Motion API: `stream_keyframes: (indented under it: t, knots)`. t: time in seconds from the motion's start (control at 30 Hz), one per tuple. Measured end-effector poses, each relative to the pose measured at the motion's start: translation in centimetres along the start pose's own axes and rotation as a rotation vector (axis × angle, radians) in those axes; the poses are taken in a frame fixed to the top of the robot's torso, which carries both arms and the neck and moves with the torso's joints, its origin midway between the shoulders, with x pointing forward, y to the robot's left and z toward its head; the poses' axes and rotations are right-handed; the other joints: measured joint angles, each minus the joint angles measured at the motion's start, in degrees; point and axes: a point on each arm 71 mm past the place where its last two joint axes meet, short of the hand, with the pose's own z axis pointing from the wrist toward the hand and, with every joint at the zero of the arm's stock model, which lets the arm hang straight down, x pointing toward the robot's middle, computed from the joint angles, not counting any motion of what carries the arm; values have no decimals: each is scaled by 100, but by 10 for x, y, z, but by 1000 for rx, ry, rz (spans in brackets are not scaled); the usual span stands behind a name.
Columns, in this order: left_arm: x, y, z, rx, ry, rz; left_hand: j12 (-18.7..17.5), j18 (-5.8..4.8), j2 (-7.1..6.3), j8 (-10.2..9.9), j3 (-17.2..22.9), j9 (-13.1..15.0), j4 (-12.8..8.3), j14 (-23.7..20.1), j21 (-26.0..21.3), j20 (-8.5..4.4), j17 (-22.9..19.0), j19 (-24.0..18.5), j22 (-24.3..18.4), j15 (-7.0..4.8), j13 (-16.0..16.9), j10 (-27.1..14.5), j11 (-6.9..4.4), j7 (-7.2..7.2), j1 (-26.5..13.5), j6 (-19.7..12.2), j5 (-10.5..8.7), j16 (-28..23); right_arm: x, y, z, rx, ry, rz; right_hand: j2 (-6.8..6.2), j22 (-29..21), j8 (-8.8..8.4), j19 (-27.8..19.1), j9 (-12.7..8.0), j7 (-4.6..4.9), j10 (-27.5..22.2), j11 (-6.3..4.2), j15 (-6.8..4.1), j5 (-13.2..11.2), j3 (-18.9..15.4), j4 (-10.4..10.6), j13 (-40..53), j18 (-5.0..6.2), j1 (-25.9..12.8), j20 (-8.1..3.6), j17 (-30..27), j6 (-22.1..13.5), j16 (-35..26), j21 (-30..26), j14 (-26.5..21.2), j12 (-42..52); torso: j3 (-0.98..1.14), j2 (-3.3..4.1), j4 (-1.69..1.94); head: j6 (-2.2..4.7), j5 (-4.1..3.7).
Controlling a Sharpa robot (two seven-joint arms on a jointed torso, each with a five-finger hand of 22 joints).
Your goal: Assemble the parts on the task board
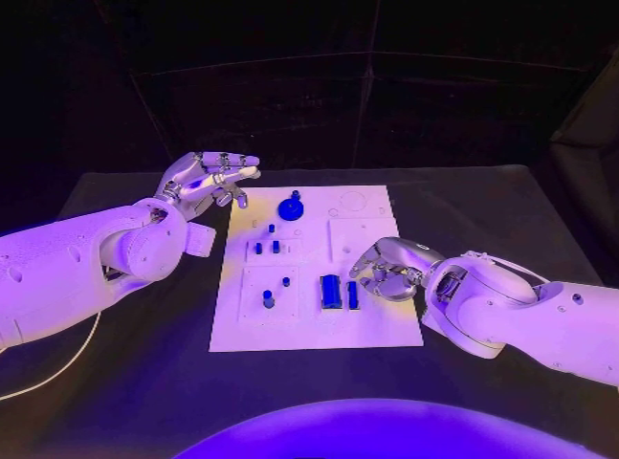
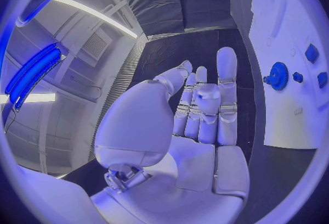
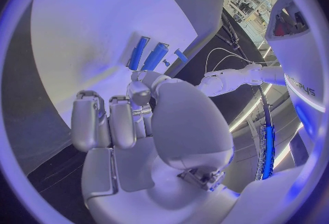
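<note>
The two long blue bars [image 1: 340,292] stand near the board's [image 1: 378,330] near right side, just left of my right hand [image 1: 383,270], fingers curled, holding nothing. I should pinch one bar squarely. My left hand [image 1: 206,180] hovers loosely curled, empty, beyond the far-left corner.

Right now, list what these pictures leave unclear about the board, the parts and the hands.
- Right hand, head view: its curled fingers cover the board beneath; whether they pinch a part cannot be told.
- Small blue pegs, head view: too small to tell seated from loose.
- Blue gear, left wrist view: near the circle's rim, bent by the fisheye; its seating is unclear.
- Task board, right wrist view: the palm hides its near part.
</note>
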Motion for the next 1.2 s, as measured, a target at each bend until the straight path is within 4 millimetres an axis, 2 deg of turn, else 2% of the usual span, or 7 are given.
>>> stream_keyframes:
  t: [0.17, 0.63, 0.7, 0.77, 0.83, 0.97, 1.2]
  knots:
    - [0, 0, 0, 0, 0, 0, 0, 0, 0, 0, 0, 0, 0, 0, 0, 0, 0, 0, 0, 0, 0, 0, 0, 0, 0, 0, 0, 0, 2, 1, 1, 1, 17, -5, -10, 0, 0, 0, -16, -18, 0, 0, 0, 171, 174, -107, 0, 0, -69, 0, 3, 97, 0, 0, 0, 18, -2, 0, 0, -12, 4]
    - [-1, 0, 0, -1, -2, 1, 0, 0, 0, 0, 0, 0, 0, 0, 0, 0, 1, 0, 1, 0, 0, 0, 0, 0, 0, 0, 0, 0, 4, 2, 4, 5, 49, -23, 14, 0, 36, 0, -17, -73, 0, 0, 0, 150, 284, -138, -5, 0, -258, 0, 12, 260, 0, 0, 0, 27, -2, -4, -1, -22, 7]
    - [-1, 0, 0, -1, -2, 1, 0, 0, 0, 0, 0, 0, 0, 0, 0, 0, 1, 0, 1, 0, 0, 0, 0, 0, 0, 0, 0, 0, 4, 2, 5, 6, 49, -25, -24, 0, 36, 0, -27, -71, 0, 0, 0, 137, 301, -135, -15, 0, -296, 0, 3, 259, 0, 0, 0, 27, -2, -5, 0, -22, 7]
    - [-1, 0, 0, -1, -2, 1, 0, 0, 0, 0, 0, 0, 0, 0, 0, 0, 1, 0, 1, 0, 0, 0, 0, 0, 0, 0, 0, 0, 5, 2, 5, 7, 48, -26, -45, 0, -52, 0, -86, 12, 0, 0, 0, 19, 332, -154, -39, 0, -368, 0, -31, 84, 0, 0, 0, 17, -2, -6, -1, -23, 7]
    - [-1, 0, 0, -1, -2, 1, 0, 0, 0, 0, 0, 0, 0, 0, 0, 0, 1, 0, 1, 0, 0, 0, 0, 0, 0, 0, 0, 0, 5, 1, 6, 10, 43, -25, -73, 0, -123, -34, -182, 55, -43, 42, -1, -108, 357, -179, -66, 0, -404, 34, -73, -227, 0, 0, 0, -19, -3, -6, 0, -23, 9]
    - [-1, 0, 0, -1, -2, 1, 0, 0, 0, 0, 0, 0, 0, 0, 0, 0, 1, 0, 1, 0, 0, 0, 0, 0, 0, 0, 0, 0, 3, -2, 7, 13, 16, -18, -206, 0, -124, -93, -282, 71, -62, 61, 33, -379, 310, -193, -105, 0, -537, 93, -136, -669, -47, -40, 8, -62, -3, -6, -1, -15, 14]
    - [-1, 0, 0, -1, -2, 1, 0, 0, 0, 0, 0, 0, 0, 0, 0, 0, 1, 0, 2, 0, 0, 0, 0, 0, 0, 0, 0, 0, -1, -5, 8, 8, -28, -7, -296, 0, -124, -92, -273, 70, -104, 59, 41, -1267, -203, -180, -144, 0, -627, 92, -181, -684, -63, -89, 0, -62, -5, -6, -2, -12, 19]
